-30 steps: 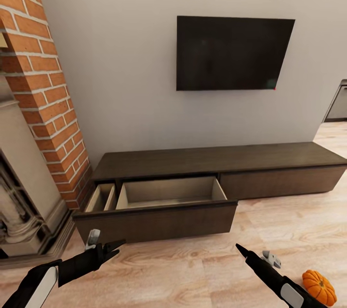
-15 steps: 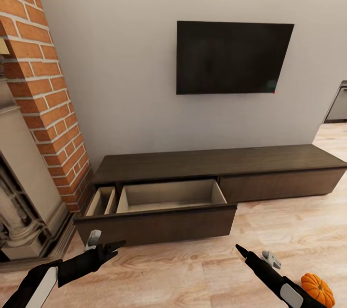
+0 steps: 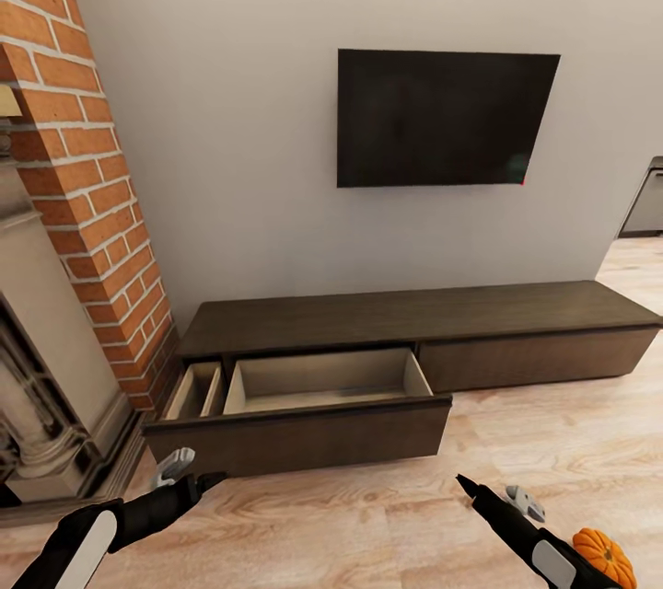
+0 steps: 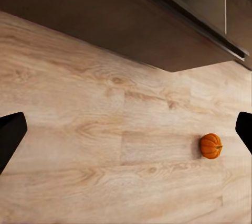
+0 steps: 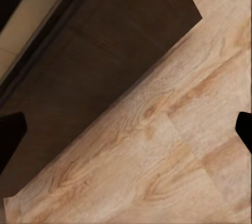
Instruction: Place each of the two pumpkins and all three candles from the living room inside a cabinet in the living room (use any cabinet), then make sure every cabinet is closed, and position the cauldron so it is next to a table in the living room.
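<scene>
The long dark-brown cabinet (image 3: pixel 414 313) runs along the wall, and its wide left drawer (image 3: pixel 313 428) is pulled out with nothing visible inside. A small orange pumpkin (image 3: pixel 603 557) lies on the wood floor beside my right arm; the left wrist view also catches the pumpkin (image 4: pixel 210 146). My left gripper (image 3: pixel 195 471) hovers open just in front of the drawer front (image 4: pixel 157 35), its fingers spread wide over bare floor. My right gripper (image 3: pixel 493 490) is open too, low over the floor by the drawer's corner (image 5: pixel 105 51). Candles, cauldron and table are out of view.
A brick fireplace (image 3: pixel 83 230) with a stone surround stands at the left, close to the drawer's end. A black TV (image 3: pixel 442 120) hangs on the wall above the cabinet. A grey kitchen unit (image 3: pixel 645 198) shows far right. Wood floor (image 3: pixel 552 423) stretches to the right.
The whole picture has slid down a little, so the camera has moved. My left gripper sits slightly lower and further left in the view. The drawer and pumpkin stay put.
</scene>
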Robot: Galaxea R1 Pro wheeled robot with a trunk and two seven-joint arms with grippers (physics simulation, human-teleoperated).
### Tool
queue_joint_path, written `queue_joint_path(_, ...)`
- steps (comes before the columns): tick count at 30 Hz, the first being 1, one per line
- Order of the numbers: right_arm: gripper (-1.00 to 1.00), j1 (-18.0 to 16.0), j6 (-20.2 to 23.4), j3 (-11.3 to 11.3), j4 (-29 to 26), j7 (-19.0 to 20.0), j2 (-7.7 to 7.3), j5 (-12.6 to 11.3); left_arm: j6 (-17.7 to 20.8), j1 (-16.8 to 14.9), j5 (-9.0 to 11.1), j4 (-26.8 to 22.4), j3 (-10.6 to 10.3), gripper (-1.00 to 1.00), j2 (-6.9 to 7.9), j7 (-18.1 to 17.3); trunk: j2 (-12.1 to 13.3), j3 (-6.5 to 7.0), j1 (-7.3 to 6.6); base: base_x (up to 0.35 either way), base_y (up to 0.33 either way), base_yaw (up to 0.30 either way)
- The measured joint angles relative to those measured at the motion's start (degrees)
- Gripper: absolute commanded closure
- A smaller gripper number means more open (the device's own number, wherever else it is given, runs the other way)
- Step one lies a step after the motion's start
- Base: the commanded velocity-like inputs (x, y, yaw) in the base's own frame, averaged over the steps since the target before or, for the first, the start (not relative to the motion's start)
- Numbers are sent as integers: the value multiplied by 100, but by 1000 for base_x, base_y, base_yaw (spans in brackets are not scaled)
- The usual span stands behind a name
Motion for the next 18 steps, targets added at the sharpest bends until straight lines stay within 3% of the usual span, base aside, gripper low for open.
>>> queue_joint_path(4,-100,0,-54,2,-25,-202,2,136,-92,-6,-29,5,-7,-100,-6,176,160,72,-88,0,0,0)
queue_joint_path(8,-100,1,-265,3,-28,-286,7,449,-364,-7,-39,6,-19,-100,-25,346,321,144,-176,0,0,0)
queue_joint_path(13,-100,1,-373,5,-34,-686,11,838,-595,-2,-39,7,-55,-100,-285,1158,521,233,-286,0,0,0)
queue_joint_path(18,-100,2,-389,7,-23,-935,11,919,-838,0,-32,56,-100,-100,-454,1403,643,288,-352,0,0,0)
